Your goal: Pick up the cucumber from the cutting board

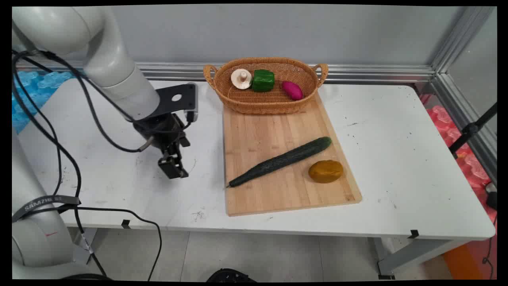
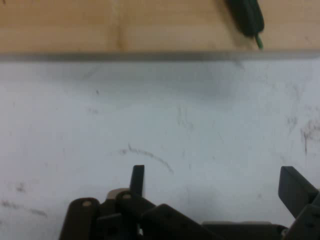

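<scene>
My black gripper [image 1: 173,169] hangs low over the bare white table [image 1: 119,174], left of the wooden cutting board [image 1: 270,131]. It is open and holds nothing; in the hand view its gripper [image 2: 215,182] shows two fingers [image 2: 137,180] set far apart above scuffed table. A long dark green cucumber [image 1: 282,160] lies slantwise on the board, its stem end [image 2: 248,20] nearest to me. A brownish-yellow potato [image 1: 326,171] sits beside the cucumber's thick end.
A wicker basket [image 1: 266,104] stands on the board's far end and holds a mushroom [image 1: 241,78], a green pepper [image 1: 263,80] and a purple sweet potato [image 1: 292,90]. Black cables [image 1: 59,151] hang at the left. The board's edge [image 2: 160,56] crosses the hand view.
</scene>
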`<action>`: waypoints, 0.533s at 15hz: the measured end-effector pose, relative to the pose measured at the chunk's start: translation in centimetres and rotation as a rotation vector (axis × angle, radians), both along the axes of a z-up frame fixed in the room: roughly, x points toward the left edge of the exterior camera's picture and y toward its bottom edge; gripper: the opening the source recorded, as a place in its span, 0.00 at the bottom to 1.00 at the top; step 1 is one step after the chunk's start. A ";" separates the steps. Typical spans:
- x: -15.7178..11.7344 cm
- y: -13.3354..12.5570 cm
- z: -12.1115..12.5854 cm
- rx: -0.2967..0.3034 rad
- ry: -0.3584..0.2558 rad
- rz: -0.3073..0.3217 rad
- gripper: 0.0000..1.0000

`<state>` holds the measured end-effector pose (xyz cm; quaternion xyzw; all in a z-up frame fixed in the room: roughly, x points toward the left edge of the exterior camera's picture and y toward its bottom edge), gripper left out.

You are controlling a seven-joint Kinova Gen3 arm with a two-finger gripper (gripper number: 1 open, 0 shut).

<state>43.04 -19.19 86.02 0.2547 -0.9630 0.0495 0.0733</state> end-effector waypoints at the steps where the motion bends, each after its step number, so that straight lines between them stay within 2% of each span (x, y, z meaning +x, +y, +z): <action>1: -0.2 -0.2 0.1 -0.004 0.003 -0.004 1.00; 8: -5.1 -4.0 1.4 -0.082 0.093 -0.020 1.00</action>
